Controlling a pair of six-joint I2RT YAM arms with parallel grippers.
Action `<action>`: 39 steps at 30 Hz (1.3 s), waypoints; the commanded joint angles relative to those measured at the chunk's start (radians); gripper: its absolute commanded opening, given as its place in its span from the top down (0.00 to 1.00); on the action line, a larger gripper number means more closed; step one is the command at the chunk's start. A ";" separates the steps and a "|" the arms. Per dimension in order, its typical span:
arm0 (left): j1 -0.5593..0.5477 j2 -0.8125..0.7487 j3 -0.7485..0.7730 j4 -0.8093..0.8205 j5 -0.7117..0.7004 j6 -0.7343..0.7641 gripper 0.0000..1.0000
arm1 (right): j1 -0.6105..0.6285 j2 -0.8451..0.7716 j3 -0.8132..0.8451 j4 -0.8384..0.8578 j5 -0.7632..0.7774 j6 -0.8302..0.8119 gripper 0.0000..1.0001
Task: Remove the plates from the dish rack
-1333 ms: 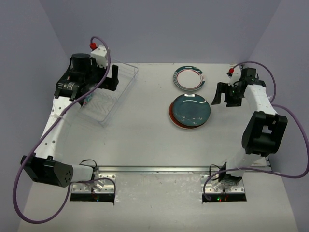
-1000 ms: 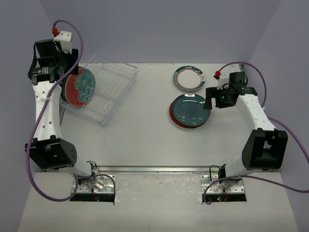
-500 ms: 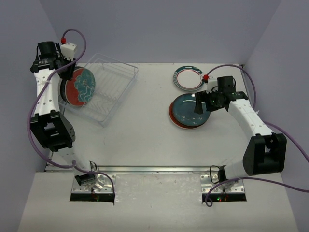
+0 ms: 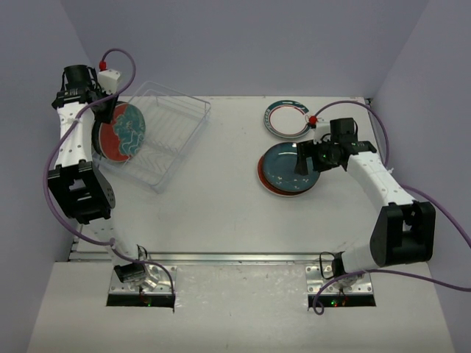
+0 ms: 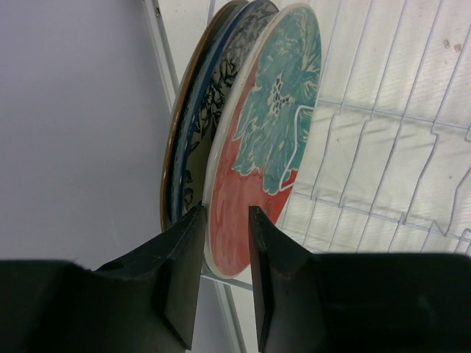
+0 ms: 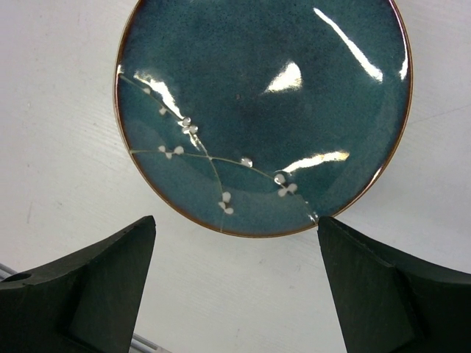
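Observation:
The clear dish rack (image 4: 176,121) stands at the back left. At its left end a teal and red plate (image 4: 124,132) (image 5: 257,147) stands on edge. Behind it stand a black-white patterned plate (image 5: 213,103) and a brown-rimmed one (image 5: 171,162). My left gripper (image 4: 101,110) (image 5: 224,213) has its jaws narrowed on either side of the teal and red plate's rim. My right gripper (image 4: 303,162) (image 6: 235,220) hangs open and empty over the near edge of a dark teal plate (image 4: 289,165) (image 6: 257,110), which lies on a red plate (image 4: 268,187).
A white plate with a teal-red ring (image 4: 287,119) lies flat behind the stacked pair. The rack's ribbed slots (image 5: 383,147) to the right of the standing plates hold nothing. The left wall runs close beside the rack.
My left arm has swung to the rack's left end, and its jaws have narrowed onto the front plate's rim. My right gripper has moved left over the dark teal plate and stayed open.

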 commanded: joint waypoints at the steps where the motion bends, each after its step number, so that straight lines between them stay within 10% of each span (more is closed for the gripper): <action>1: 0.004 0.018 0.029 0.026 0.010 0.003 0.74 | 0.005 0.013 0.028 0.037 -0.024 0.015 0.09; 17: 0.001 0.036 -0.171 0.180 -0.015 -0.001 0.78 | 0.005 0.020 0.047 0.021 -0.035 0.027 0.09; 22: -0.006 0.001 -0.201 0.189 -0.007 -0.009 1.00 | 0.005 0.012 0.047 0.014 -0.040 0.030 0.10; 39: -0.065 -0.296 -0.175 0.330 -0.121 -0.015 1.00 | 0.009 -0.036 0.028 0.009 -0.053 0.041 0.10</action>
